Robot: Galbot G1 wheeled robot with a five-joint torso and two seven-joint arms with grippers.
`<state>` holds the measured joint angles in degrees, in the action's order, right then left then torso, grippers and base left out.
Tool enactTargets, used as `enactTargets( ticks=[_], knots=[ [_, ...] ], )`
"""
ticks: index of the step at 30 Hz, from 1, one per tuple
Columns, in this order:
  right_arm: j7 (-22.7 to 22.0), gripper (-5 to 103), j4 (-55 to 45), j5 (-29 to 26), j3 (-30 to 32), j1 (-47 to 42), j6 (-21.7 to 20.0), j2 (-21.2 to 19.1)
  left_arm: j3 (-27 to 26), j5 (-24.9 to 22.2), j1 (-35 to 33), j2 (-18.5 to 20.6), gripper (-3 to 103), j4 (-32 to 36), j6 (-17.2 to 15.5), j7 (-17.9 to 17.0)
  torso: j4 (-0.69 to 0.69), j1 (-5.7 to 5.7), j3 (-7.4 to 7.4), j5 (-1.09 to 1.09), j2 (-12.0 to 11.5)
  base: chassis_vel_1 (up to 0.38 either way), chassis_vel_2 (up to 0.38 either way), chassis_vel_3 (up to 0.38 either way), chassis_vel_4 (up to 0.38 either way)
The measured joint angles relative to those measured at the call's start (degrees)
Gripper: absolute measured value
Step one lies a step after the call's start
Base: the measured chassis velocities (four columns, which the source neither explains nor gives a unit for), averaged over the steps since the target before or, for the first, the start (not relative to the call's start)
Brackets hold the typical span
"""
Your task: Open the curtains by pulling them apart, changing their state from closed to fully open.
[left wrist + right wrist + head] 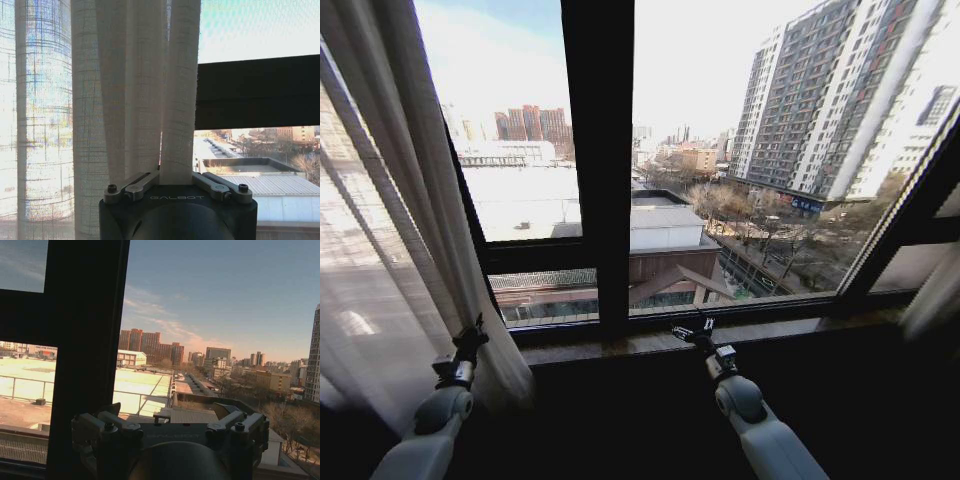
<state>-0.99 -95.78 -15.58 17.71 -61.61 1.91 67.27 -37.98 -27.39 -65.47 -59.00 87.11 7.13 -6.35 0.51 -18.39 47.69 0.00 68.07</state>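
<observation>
The left curtain hangs bunched in cream pleats along the window's left side, sheer white further left. My left gripper is low against its inner edge. In the left wrist view, a pleat of the curtain runs down between the jaws of the left gripper, which is shut on it. My right gripper hovers open just above the sill near the window's middle, holding nothing; in the right wrist view, the right gripper faces the glass. A strip of the right curtain shows at the far right.
A wide dark vertical frame bar splits the window, with a horizontal bar lower left. A stone sill runs below the glass. City buildings lie outside. The wall below the sill is dark.
</observation>
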Motion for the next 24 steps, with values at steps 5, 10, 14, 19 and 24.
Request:
enactTargets(
  ticks=[5, 10, 14, 19, 24],
  knots=[
    [0.0, 100, 0.0, 0.0, 0.0, 0.0, 0.0, 0.0, 0.2, 0.0, 0.1, -0.6, 0, 0.0, 0.1, -0.3, 0.00, 0.00, 0.00, 0.00, 0.0, 0.000, 0.000, 0.000, 0.000],
    [0.0, 100, 0.0, 0.0, 0.0, 0.0, 0.0, 0.0, 0.2, 0.1, 0.2, -0.7, 0, -0.1, 0.2, -0.3, 0.01, 0.00, 0.00, 0.01, 0.0, 0.048, 0.073, -0.054, -0.066],
    [0.0, 100, 0.0, 0.0, 0.0, 0.0, 0.0, 0.0, 0.3, 0.2, 0.2, -0.9, 0, 0.0, 0.2, -0.5, 0.00, 0.00, 0.00, 0.01, 0.0, 0.118, 0.134, -0.103, -0.156],
    [0.0, 100, 0.0, 0.0, 0.0, 0.0, 0.0, 0.0, 0.5, 0.4, 0.2, -1.3, 0, 0.0, 0.3, -0.5, 0.00, 0.00, 0.01, 0.02, 0.0, 0.196, 0.212, -0.186, -0.213],
    [0.0, 100, 0.0, 0.0, 0.0, 0.0, 0.0, 0.0, 0.7, 0.5, 0.4, -1.5, 0, -0.2, 0.4, -0.5, 0.00, 0.00, 0.01, 0.00, 0.0, 0.285, 0.262, -0.289, -0.256]
  ],
)
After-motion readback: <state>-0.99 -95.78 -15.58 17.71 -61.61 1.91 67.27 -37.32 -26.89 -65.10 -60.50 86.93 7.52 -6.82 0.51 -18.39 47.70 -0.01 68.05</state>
